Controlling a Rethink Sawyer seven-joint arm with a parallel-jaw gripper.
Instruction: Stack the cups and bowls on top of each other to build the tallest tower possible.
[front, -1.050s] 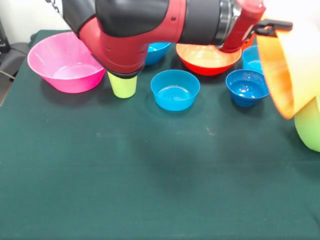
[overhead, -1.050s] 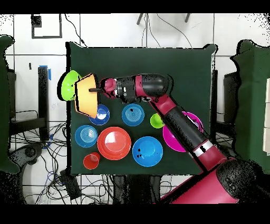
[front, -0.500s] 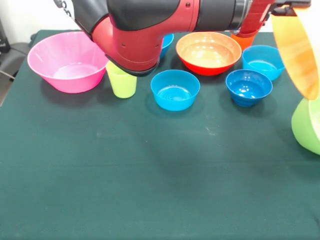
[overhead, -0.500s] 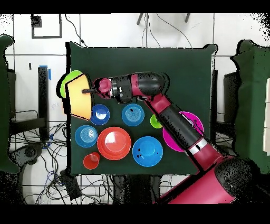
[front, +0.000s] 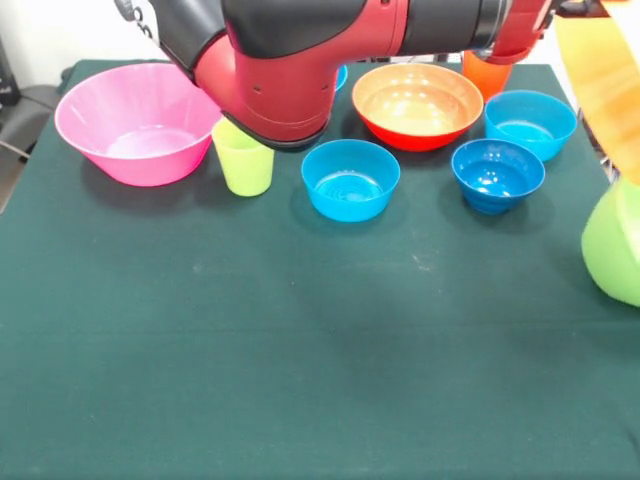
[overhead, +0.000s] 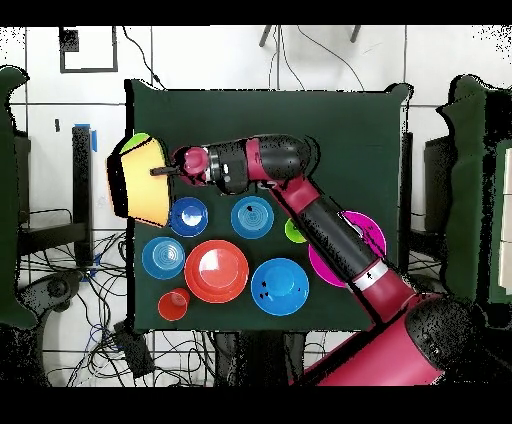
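1. Now lrg light-orange bowl (overhead: 143, 183) is held up in the air on its side at the table's left edge (overhead), above the lime-green bowl (front: 618, 243).
2. Gripper (overhead: 160, 172) clamped on its rim.
3. Other bowls all empty: pink bowl (front: 135, 121), red-orange bowl (front: 417, 103), blue ones; lime cup (front: 244, 160) and orange cup (front: 485, 72) upright.
4. Vs 1 s ago: orange bowl shifted further outward, covering more of the green bowl; rest unmoved.

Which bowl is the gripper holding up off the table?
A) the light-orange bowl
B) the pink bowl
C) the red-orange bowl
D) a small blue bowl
A: the light-orange bowl hangs tilted at the gripper, over the table's edge; the others sit on the cloth.
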